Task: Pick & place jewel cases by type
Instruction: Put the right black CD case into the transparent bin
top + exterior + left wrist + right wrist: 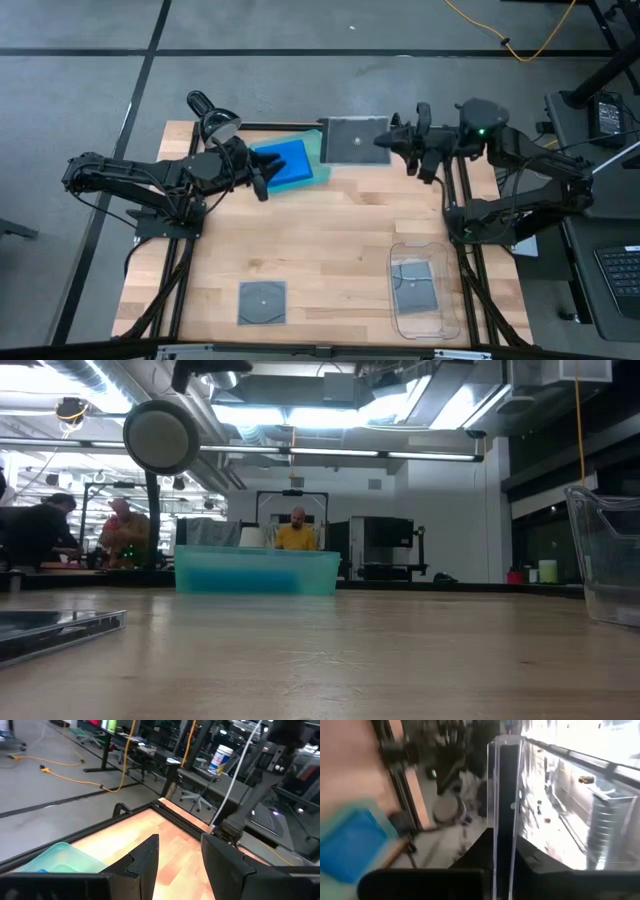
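My right gripper hovers over the table's far edge, shut on a grey-clear square jewel case just right of the translucent green tray. Bright blue jewel cases lie in that tray, and one also shows in the right wrist view. My left gripper stands open at the tray's left side, above the table, with nothing between its fingers. Another grey-clear case lies flat on the table at the near left. A third lies in the clear tray. My right gripper pinches the grey-clear case between its two fingers at the edge toward the table's right. The fingers reach in level from the right. The case is lifted clear of the table, its broad face up in the high view and edge-on in the wrist view.
The clear tray stands at the near right and the green tray at the far middle. Bare wood lies between them. People sit in the room beyond the table's far edge.
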You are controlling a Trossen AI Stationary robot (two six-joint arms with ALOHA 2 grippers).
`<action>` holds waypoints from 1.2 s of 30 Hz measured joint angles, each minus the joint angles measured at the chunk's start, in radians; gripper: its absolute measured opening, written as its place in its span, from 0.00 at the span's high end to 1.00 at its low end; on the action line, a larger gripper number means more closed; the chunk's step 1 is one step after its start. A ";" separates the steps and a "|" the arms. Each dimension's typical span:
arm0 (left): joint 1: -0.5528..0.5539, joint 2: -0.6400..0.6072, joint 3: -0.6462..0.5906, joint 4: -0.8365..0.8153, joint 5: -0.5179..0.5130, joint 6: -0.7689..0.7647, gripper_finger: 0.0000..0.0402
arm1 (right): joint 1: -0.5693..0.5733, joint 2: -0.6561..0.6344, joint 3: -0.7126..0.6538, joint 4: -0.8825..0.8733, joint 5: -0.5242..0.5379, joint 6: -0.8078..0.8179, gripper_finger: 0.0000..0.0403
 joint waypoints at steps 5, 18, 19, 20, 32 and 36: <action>0.000 0.000 0.000 0.000 -0.045 -0.011 0.65 | 0.050 0.002 0.000 0.003 0.122 -0.132 0.90; 0.001 0.000 0.000 0.000 -0.066 -0.013 0.65 | 0.061 0.002 0.000 0.001 0.143 0.294 0.90; 0.001 0.000 0.000 0.000 -0.066 -0.013 0.65 | 0.061 0.002 0.000 -0.008 0.143 0.376 0.90; 0.001 0.000 0.000 0.000 -0.065 -0.010 0.65 | 0.061 0.002 0.000 -0.024 0.143 0.464 0.90; 0.001 0.000 0.000 -0.134 -0.065 -0.004 0.65 | 0.106 -0.002 0.000 -0.409 0.036 1.420 0.90; 0.002 0.000 0.000 -0.204 -0.065 -0.004 0.65 | 0.150 -0.002 0.000 -0.536 -0.033 1.645 0.92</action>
